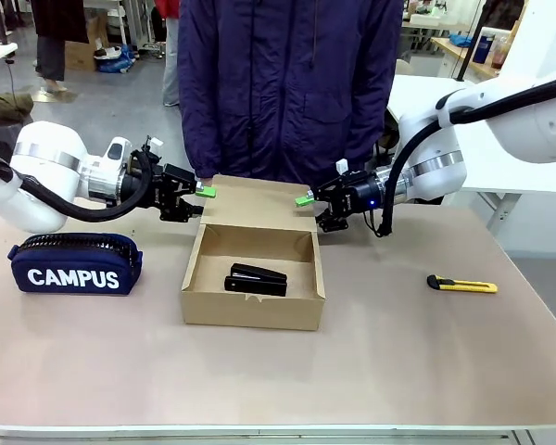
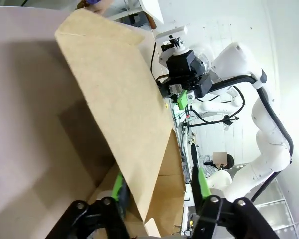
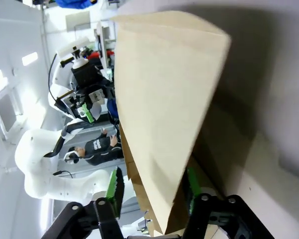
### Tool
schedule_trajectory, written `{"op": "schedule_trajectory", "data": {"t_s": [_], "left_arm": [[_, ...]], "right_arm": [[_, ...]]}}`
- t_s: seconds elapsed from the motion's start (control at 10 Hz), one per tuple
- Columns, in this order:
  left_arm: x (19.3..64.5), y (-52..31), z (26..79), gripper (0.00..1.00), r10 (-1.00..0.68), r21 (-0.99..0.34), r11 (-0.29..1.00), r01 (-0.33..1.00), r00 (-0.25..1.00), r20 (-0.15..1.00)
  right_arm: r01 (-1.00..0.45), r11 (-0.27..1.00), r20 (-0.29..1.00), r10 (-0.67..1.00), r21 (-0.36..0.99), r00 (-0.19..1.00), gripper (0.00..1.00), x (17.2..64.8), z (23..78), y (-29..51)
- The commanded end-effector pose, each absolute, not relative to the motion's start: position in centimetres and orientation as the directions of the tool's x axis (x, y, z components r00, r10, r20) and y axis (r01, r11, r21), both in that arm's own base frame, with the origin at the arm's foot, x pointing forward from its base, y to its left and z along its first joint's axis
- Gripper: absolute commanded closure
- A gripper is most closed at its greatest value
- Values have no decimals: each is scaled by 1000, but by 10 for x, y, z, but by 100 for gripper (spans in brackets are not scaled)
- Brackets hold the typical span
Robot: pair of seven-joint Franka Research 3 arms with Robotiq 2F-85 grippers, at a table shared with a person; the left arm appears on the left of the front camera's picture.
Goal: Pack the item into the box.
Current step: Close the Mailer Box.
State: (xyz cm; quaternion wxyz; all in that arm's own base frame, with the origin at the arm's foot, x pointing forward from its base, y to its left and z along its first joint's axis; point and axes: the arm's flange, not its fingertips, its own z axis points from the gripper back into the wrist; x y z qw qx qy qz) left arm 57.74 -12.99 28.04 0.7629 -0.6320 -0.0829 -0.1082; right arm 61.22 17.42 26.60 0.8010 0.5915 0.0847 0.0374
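At the middle of the tabletop (image 1: 426,362), the black stapler (image 1: 256,279) is seen lying flat inside the box (image 1: 250,311). Its raised lid flap (image 1: 259,197) is straddled at either corner by the left gripper (image 1: 202,198) and the right gripper (image 1: 311,209), both spread wide.

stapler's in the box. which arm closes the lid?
Near tie, likely both: the left gripper straddles the lid flap's left corner, the right gripper its right corner, fingers open around it in each wrist view. The stapler lies in the box.
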Motion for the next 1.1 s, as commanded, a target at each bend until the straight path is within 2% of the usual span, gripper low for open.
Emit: {"op": "schedule_trajectory", "data": {"t_s": [0.0,0.1,0.4,0.6,1.0], "left_arm": [[581,-128,278,58,-68,-949,168,268,963,260],[581,-128,277,66,-75,-948,168,271,962,262],[580,-129,277,66,-97,-943,173,283,958,270],[568,-127,289,66,-90,-919,166,357,934,346],[538,-126,314,66,-122,-846,123,518,854,506]], "right_arm": [[47,300,-86,120,953,989,59,613,273,178],[32,294,-72,124,955,990,76,611,274,178],[-25,280,-16,141,960,990,76,605,278,177],[-175,263,143,135,949,980,76,595,288,176],[-393,207,371,138,896,918,76,582,304,170]]}}
